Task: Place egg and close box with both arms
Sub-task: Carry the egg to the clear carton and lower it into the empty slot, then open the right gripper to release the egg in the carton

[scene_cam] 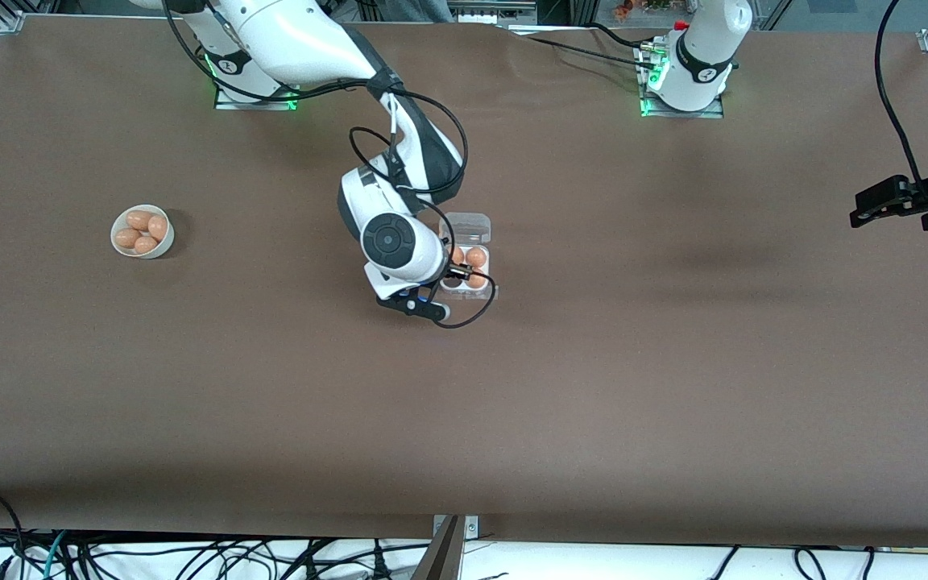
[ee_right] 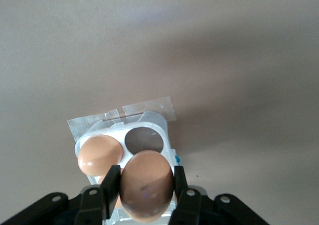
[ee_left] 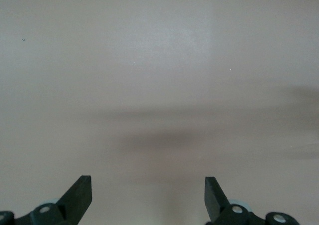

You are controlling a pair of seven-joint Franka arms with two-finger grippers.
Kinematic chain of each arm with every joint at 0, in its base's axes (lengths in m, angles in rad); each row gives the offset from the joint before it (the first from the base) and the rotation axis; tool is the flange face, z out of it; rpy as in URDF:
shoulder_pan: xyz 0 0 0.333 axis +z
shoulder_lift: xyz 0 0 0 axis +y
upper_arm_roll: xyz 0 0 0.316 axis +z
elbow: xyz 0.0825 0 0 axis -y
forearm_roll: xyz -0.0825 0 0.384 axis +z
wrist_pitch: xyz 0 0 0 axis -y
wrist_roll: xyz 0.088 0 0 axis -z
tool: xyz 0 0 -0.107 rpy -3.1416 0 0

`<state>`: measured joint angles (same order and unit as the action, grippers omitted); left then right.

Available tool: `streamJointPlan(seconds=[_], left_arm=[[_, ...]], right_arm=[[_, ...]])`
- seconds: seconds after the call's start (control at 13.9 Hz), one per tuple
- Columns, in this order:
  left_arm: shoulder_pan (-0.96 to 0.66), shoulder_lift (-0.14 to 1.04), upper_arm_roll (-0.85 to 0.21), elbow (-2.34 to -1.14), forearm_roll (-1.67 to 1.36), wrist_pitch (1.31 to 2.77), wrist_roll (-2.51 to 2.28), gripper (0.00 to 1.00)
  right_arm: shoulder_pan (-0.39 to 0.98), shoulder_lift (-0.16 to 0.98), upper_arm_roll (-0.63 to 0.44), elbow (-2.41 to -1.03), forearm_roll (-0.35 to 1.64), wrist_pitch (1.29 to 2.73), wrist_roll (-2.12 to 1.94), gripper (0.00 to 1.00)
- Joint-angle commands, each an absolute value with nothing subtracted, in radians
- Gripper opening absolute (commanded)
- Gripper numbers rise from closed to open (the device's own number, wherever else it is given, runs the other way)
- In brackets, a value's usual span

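Table [scene_cam: 673, 387]: we see a wide brown surface with both arm bases along its upper edge in the front view.
Right gripper [ee_right: 144, 185]: we have it over the box, its fingers clamped on the egg.
Left gripper [ee_left: 148, 197]: we see it waiting over bare table at the left arm's end, fingers spread apart and holding nothing.
Box [scene_cam: 466, 256]: it sits mid-table, lid [scene_cam: 465, 226] laid open; we judge the clear plastic thin, light and springy, but tape fixes it to the table, so it should stay put when the lid is taken by its free edge.
Bowl [scene_cam: 142, 232]: white, toward the right arm's end, with spare eggs inside.
Egg [ee_right: 146, 185]: held across its middle above an empty cell [ee_right: 143, 140]; we judge it smooth, slippery and fragile, wanting a gentle release.
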<state>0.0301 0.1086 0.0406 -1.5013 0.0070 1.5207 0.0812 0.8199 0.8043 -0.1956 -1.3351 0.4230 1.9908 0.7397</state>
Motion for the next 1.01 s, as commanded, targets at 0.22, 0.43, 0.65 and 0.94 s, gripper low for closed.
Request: streamJointPlan(seconds=[0.22, 0.43, 0.65, 0.94], left_arm=[[0.032, 0.115, 0.038, -1.48, 0.0, 1.503, 0.072, 1.0], [0.029, 0.115, 0.038, -1.48, 0.0, 1.503, 0.072, 1.0], [0.025, 0.12, 0.038, -1.48, -0.003, 1.503, 0.071, 1.0], [0.025, 0.12, 0.038, -1.48, -0.005, 1.503, 0.071, 1.0]], right_arm=[[0.838, 0.836, -0.198, -1.305, 0.448, 1.994, 0.756, 0.35], [0.836, 0.838, -0.172, -1.305, 0.456, 1.997, 0.762, 0.36], [0.836, 0.851, -0.167, -1.305, 0.457, 2.028, 0.764, 0.37], [0.836, 0.853, -0.167, -1.307, 0.454, 2.036, 0.759, 0.67]])
